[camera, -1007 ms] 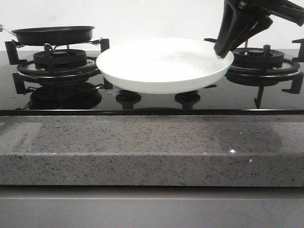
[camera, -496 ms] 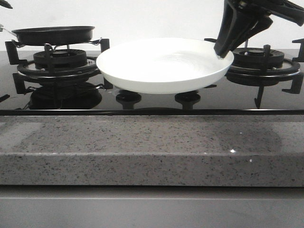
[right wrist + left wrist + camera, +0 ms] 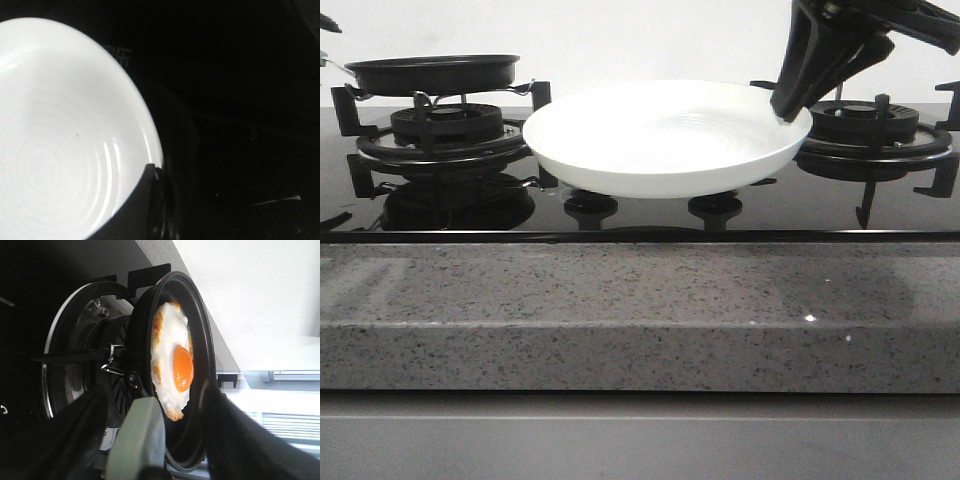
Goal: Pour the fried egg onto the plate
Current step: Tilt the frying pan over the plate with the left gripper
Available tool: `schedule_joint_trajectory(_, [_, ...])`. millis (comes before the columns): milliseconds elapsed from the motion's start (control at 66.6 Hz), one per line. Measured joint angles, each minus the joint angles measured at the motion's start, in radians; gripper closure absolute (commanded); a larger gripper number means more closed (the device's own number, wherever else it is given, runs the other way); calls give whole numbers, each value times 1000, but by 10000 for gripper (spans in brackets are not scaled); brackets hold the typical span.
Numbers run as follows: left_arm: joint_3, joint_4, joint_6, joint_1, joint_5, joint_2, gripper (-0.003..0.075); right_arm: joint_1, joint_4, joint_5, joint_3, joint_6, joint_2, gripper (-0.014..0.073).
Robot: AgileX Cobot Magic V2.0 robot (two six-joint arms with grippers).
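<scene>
On the left burner (image 3: pixel 445 140) of the black glass stove (image 3: pixel 640 205) I see the black pan (image 3: pixel 432 72) sitting on its grate, and my left wrist camera shows the fried egg (image 3: pixel 172 365) lying inside it, white with browned edges and an orange yolk. That same view shows the pan's pale green handle (image 3: pixel 137 440) running between the two dark fingers (image 3: pixel 75 435) of my left pincer (image 3: pixel 150 440), which stand wide on either side of it and apart from it; I cannot tell whether either finger touches the handle. Only a sliver of that arm shows at the left edge of the front view.

Over the middle of the stove, I have the plate (image 3: pixel 665 135) held clear of the glass, above the two control knobs (image 3: pixel 590 207). My right pincer (image 3: pixel 788 108) is clamped on its rim at the right side, near the right burner (image 3: pixel 875 135). From the right wrist camera the plate's bowl (image 3: pixel 65 145) looks bare and glossy, with faint concentric rings. Nearer the camera runs the speckled grey counter (image 3: pixel 640 315).
</scene>
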Motion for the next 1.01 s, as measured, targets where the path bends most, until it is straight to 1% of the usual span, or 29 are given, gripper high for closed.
schedule_joint_trajectory(90, [0, 0, 0, 0, 0, 0, 506, 0, 0, 0, 0, 0, 0, 704])
schedule_joint_trajectory(180, [0, 0, 0, 0, 0, 0, 557, 0, 0, 0, 0, 0, 0, 704])
schedule_joint_trajectory(301, [0, 0, 0, 0, 0, 0, 609, 0, 0, 0, 0, 2, 0, 704])
schedule_joint_trajectory(541, [0, -7, 0, 0, 2, 0, 684, 0, 0, 0, 0, 2, 0, 704])
schedule_joint_trajectory(676, [0, -11, 0, 0, 0, 0, 738, 0, 0, 0, 0, 2, 0, 704])
schedule_joint_trajectory(826, [-2, -15, 0, 0, 0, -6, 740, 0, 0, 0, 0, 2, 0, 704])
schedule_joint_trajectory(1007, [-2, -23, 0, 0, -4, -55, 740, 0, 0, 0, 0, 2, 0, 704])
